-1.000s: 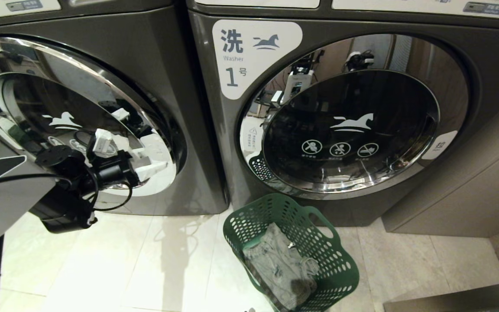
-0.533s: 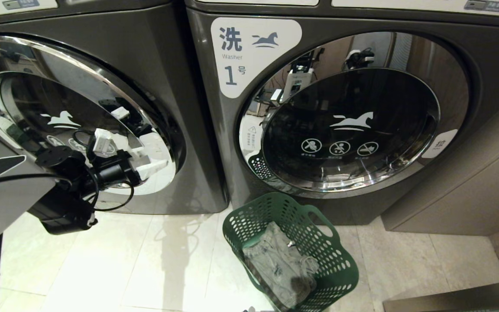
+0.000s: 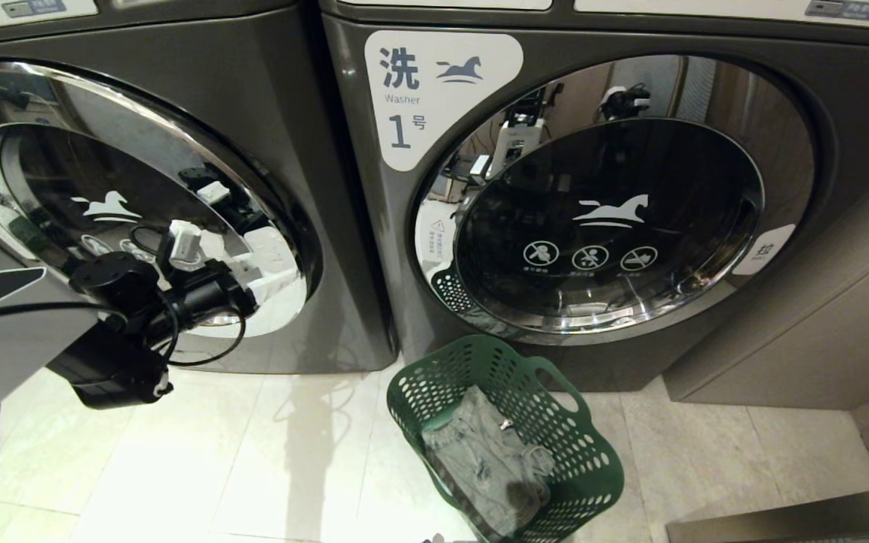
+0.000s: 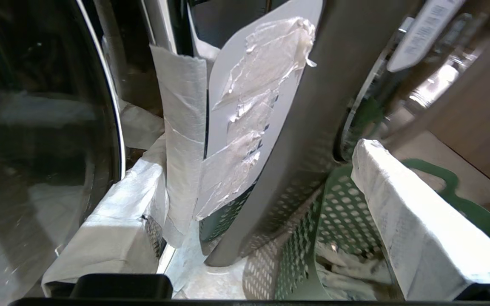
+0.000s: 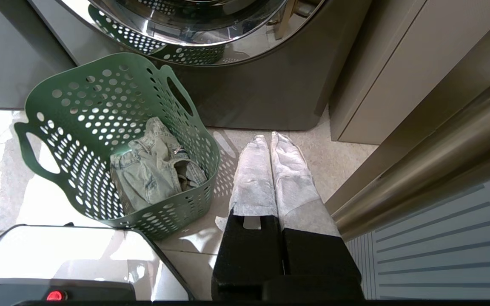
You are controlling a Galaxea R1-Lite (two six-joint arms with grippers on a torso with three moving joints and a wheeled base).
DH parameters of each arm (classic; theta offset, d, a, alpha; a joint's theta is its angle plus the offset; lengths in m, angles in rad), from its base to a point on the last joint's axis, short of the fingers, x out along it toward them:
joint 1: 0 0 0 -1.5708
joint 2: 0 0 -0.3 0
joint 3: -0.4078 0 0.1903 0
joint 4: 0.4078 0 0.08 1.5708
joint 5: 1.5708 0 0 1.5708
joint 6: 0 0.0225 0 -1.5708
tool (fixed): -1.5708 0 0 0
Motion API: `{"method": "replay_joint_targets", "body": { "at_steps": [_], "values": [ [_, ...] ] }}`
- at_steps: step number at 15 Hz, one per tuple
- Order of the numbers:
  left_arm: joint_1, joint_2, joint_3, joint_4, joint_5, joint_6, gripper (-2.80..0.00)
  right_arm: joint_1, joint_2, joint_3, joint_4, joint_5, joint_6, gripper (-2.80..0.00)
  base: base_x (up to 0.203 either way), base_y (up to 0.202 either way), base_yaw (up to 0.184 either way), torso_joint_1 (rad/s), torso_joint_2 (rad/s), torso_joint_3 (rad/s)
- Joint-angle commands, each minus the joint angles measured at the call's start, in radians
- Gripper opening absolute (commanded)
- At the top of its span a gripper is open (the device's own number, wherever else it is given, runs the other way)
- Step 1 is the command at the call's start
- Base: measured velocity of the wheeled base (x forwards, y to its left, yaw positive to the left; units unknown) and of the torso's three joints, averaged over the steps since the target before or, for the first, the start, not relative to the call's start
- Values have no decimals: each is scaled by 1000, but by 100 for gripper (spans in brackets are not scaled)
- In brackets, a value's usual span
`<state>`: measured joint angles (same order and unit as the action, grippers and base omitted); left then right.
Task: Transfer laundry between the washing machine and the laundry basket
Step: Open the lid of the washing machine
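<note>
The dark grey washing machine [image 3: 276,98] fills the left of the head view, its chrome-ringed glass door [image 3: 87,196] marked with a white horse logo. My left gripper [image 3: 234,264] hovers close to the lower right of that door, open and empty. Its white-wrapped fingers [image 4: 415,229] stand wide apart. Between them I see grey machine front and a taped white label [image 4: 262,85]. The green laundry basket [image 3: 434,377] stands on the floor. The faded denim laundry [image 3: 480,460] lies crumpled in its bottom. My right gripper [image 5: 270,138] hangs shut and empty over the floor beside the basket [image 5: 58,85].
A like machine labelled 1 [image 3: 404,98] stands right of the washing machine, directly behind the basket. A beige cabinet [image 3: 804,347] closes off the right side. Pale floor tiles [image 3: 216,467] lie open in front of the left machine. My white base [image 5: 58,250] sits near the basket.
My left wrist has turned a little, carrying the open gripper slightly to the right along the door. Basket, laundry and right gripper have not moved.
</note>
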<state>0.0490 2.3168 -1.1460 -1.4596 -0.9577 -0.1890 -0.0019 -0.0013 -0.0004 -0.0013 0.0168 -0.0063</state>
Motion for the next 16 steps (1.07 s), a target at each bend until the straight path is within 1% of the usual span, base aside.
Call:
{"method": "replay_joint_targets", "body": {
  "at_steps": [1,4,6,7,8,9,10,12,13,14,15,16],
  "values": [
    [12,-6,0,-11,72,-6,0,0,0,0,0,0,0,-280,0,0,0,0,0,0],
    [12,-21,4,-14,119,-11,0,0,0,0,0,1,0,-280,0,0,0,0,0,0],
    [12,-42,51,-34,122,-55,0,0,1,-1,0,1,0,-280,0,0,0,0,0,0],
    [13,-42,59,-39,146,-34,0,0,1,0,0,0,-1,-280,0,0,0,0,0,0],
    [16,-43,64,-34,196,6,0,0,1,0,0,0,0,-280,0,0,0,0,0,0],
    [18,-44,65,-30,243,26,0,0,0,-1,0,0,0,-280,0,0,0,0,0,0],
    [19,-43,69,-30,276,28,0,0,0,-1,0,1,-1,-280,0,0,0,0,0,0],
    [32,-47,66,-24,297,42,0,0,0,0,0,1,-1,-280,0,0,0,0,0,0],
    [35,-53,67,-12,365,77,0,0,0,0,0,0,0,-280,0,0,0,0,0,0],
    [33,-58,75,2,453,113,0,0,0,0,0,2,0,-280,0,0,0,0,0,0],
    [27,-64,98,8,486,120,0,-1,1,-1,-1,1,0,-280,0,0,0,0,0,0],
    [22,-77,108,10,495,121,0,0,0,0,0,2,0,-280,0,0,0,0,0,0]
  ]
}}
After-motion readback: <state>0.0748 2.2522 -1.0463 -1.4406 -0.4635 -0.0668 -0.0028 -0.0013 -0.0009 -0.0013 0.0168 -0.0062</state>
